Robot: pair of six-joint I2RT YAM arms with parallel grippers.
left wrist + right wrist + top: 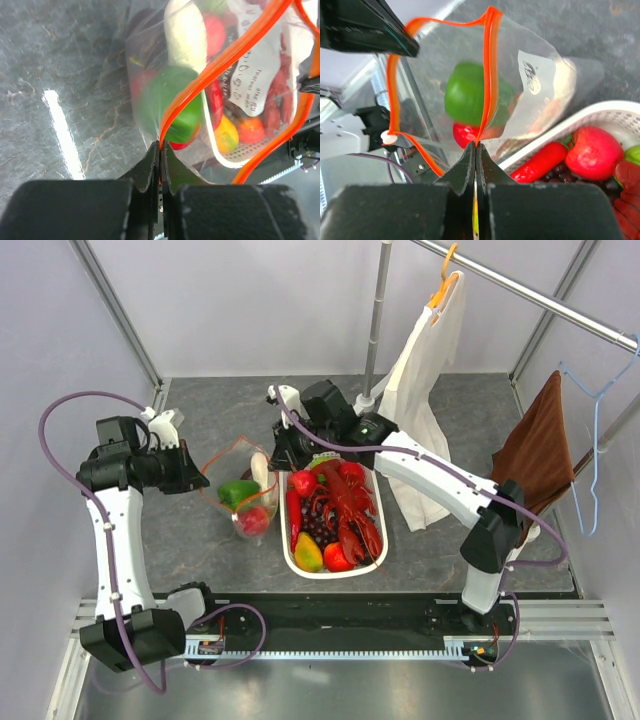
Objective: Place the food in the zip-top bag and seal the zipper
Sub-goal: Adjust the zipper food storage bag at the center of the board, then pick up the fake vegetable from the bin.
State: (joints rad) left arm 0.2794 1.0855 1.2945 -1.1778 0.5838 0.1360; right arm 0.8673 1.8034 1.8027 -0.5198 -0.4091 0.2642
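The zip-top bag [214, 488] hangs mouth-up, its zipper [488, 60] spanning left-right. The left gripper [160, 148] and right gripper [475, 146] each clamp the zipper. Inside: one green pepper [237, 492], one radish [260, 472], one round red fruit.

A dark grey marbled tabletop [200, 405] lies between plain pale walls [260, 300]. A slanting silver metal rail [540, 300] holds a white cloth [420, 380] on an orange hanger [445, 275]. Farther right hangs a rust-brown cloth [535, 455] beside a light blue wire hanger [597, 440].

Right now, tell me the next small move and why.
The left fingers and right fingers each pinch the zipper, its mouth gaping with the green pepper inside; probably let go with the right fingers and move them right, over the basket.
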